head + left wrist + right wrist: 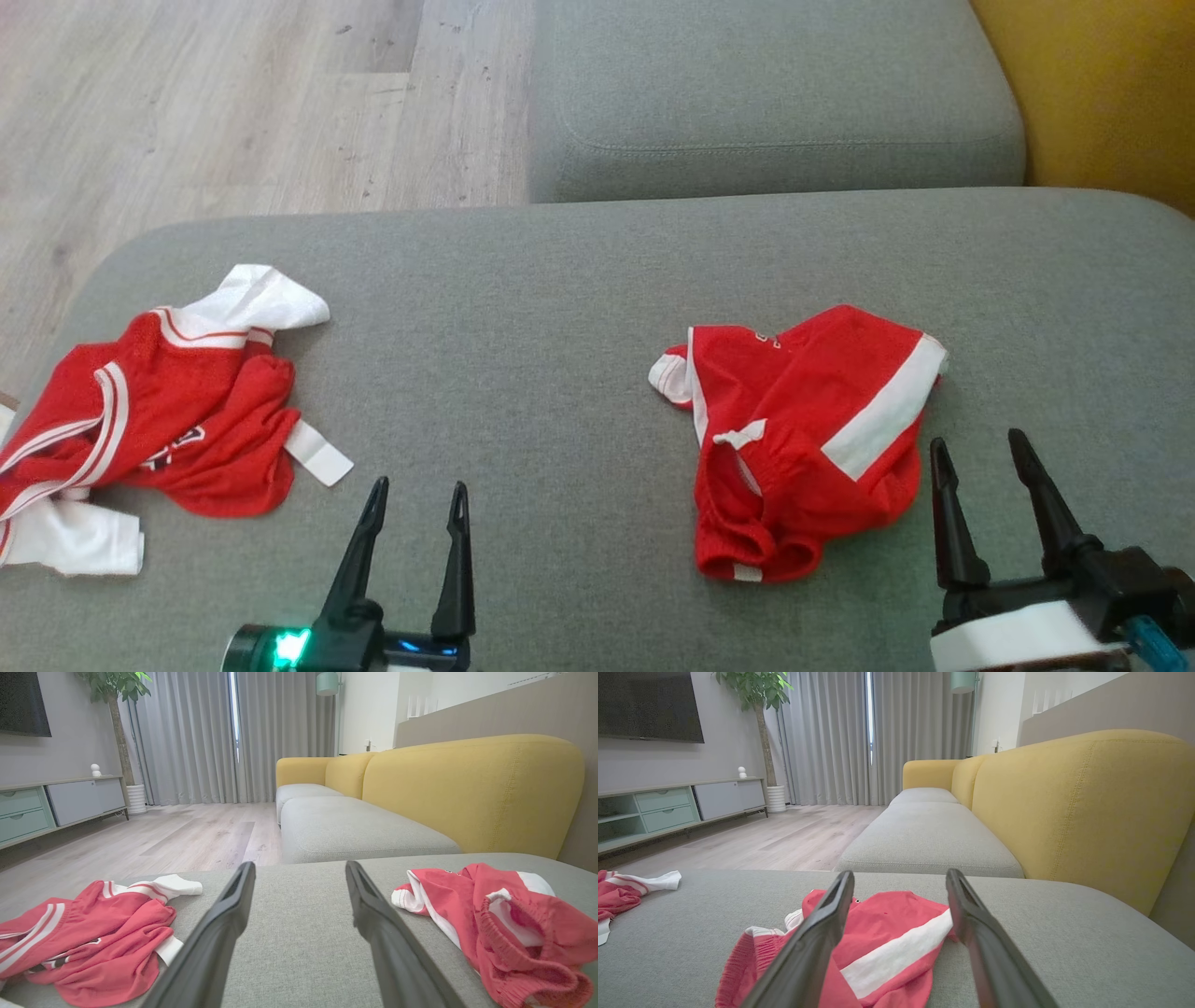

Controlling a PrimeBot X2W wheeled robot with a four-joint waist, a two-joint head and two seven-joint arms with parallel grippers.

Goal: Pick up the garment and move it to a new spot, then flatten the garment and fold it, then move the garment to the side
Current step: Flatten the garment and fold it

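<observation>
Two garments, head view: a left garment (177, 420) and a right garment (794, 439), both red with white trim, were recorded lying crumpled and well apart on the grey seat (523, 308).
Left gripper, head view: the left gripper (418, 485) was noted at the lower edge with its fingers spread and nothing held, over bare seat between the two garments.
Right gripper, head view: the right gripper (977, 441) was noted with its fingers spread and empty, the tips just beside the right garment's near right edge.
Left wrist view: bare grey fabric was seen between the parted fingers, with the left garment (93, 933) at lower left and the right garment (504, 924) at lower right.
Right wrist view: the right garment (887, 933) was seen low between and behind the parted fingers, its white stripe running across the gap. Contact could not be determined.
Surroundings: a wooden floor (233, 112) and a yellow backrest (1087, 807) were noted.
</observation>
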